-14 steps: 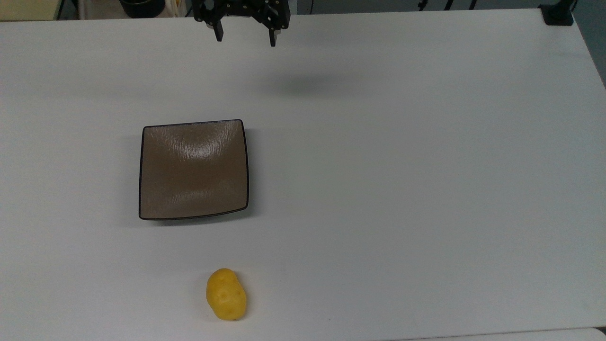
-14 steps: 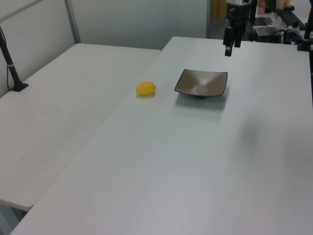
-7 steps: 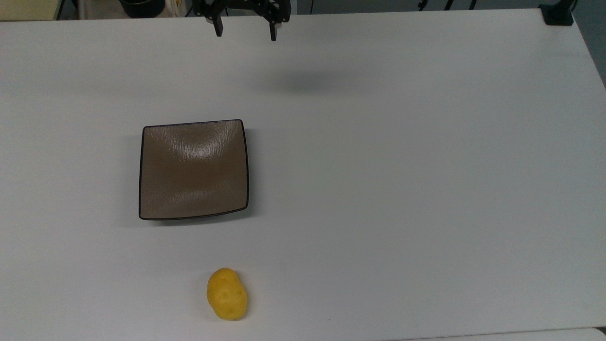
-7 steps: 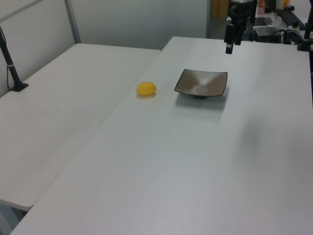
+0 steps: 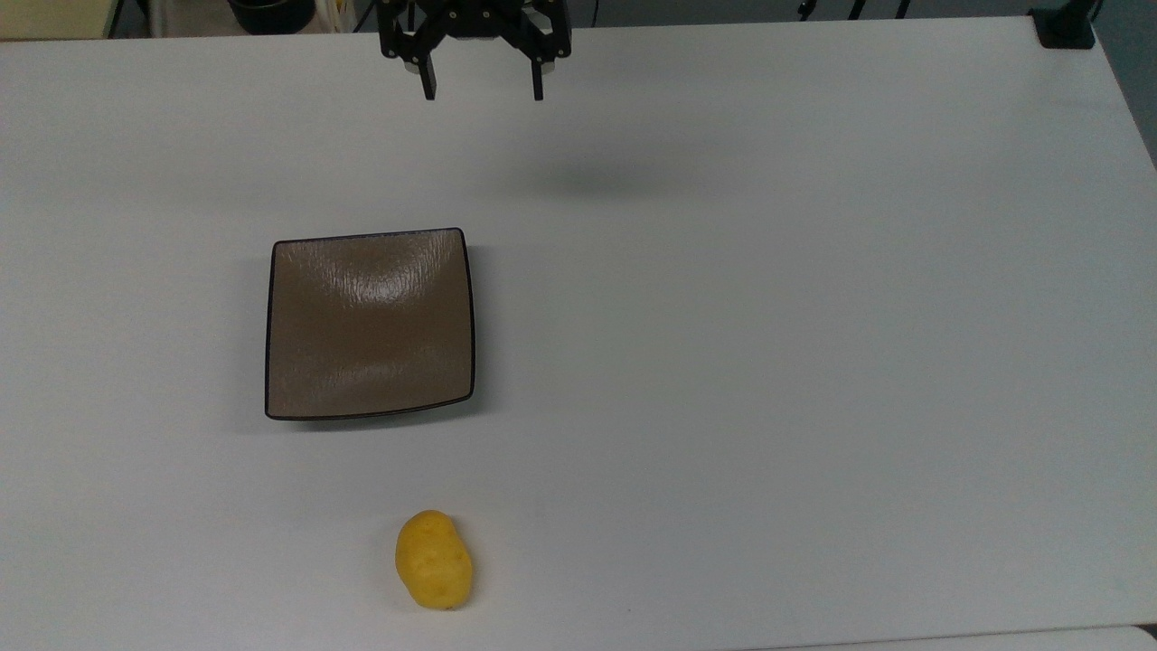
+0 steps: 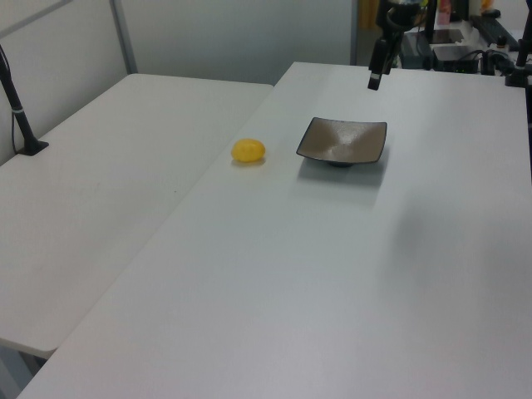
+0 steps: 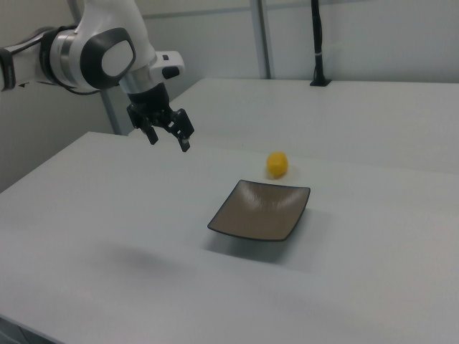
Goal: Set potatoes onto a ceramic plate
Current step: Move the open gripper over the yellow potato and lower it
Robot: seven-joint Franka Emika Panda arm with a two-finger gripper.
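Observation:
A yellow potato (image 5: 434, 560) (image 6: 248, 150) (image 7: 277, 164) lies on the white table near the top view's lower edge. The square brown ceramic plate (image 5: 370, 323) (image 6: 343, 141) (image 7: 262, 210) sits bare a short way above it in the top view. My gripper (image 5: 484, 93) (image 6: 375, 81) (image 7: 168, 140) hangs open and holds nothing, well above the table, beyond the plate's far side at the top view's upper edge. Its shadow falls on the table to the plate's upper right in the top view.
A second white table (image 6: 108, 166) adjoins along the potato's side. A black post with a clamp (image 6: 18, 108) (image 7: 316, 43) stands on that table. Another black clamp (image 5: 1065, 27) sits at the top view's upper right corner. Equipment (image 6: 465, 41) is behind the arm.
The gripper has moved a little toward the plate and to the top view's right, after first pulling back toward the upper edge. Potato and plate have not moved.

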